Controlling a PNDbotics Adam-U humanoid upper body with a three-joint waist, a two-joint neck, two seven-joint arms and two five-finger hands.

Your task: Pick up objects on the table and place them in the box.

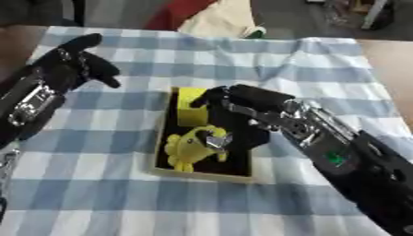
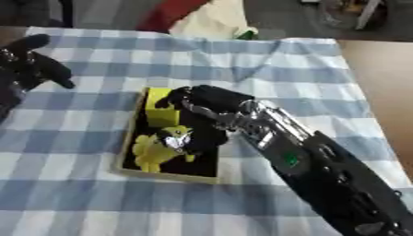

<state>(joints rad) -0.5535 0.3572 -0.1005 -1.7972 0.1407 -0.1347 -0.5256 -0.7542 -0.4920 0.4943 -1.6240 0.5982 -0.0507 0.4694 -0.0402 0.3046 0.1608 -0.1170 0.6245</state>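
The counter [image 1: 322,60] is wearing a blue and white checked cloth [image 1: 266,55]. In the middle of it a shallow box [image 1: 161,152] with a tan rim and a dark inside is lying flat.

Inside the box, a yellow block [image 1: 190,107] is sitting in the far part, close to the far wall. A yellow toy [image 1: 187,146] with small limbs is lying in the near part, and a small shiny piece [image 1: 216,138] is showing on its right side. This piece belongs to the right hand, not to the toy.

The right hand [image 1: 246,102] is reaching in from the lower right and is hanging over the right side of the box. Its fingers [image 1: 211,97] are bending downward toward the block and the toy, and their tips are near the block's right edge. It cannot be told from these views if they are touching or pinching anything, because the dark fingers are blending with the dark inside of the box.

The left hand [image 1: 77,64] is staying raised at the upper left, well apart from the box. Its fingers are spreading out in a relaxed way and are holding nothing. In the right eye view only a part of this hand is showing at the left edge.

Beyond the far edge of the cloth, something red and something cream are lying, too unclear to name.
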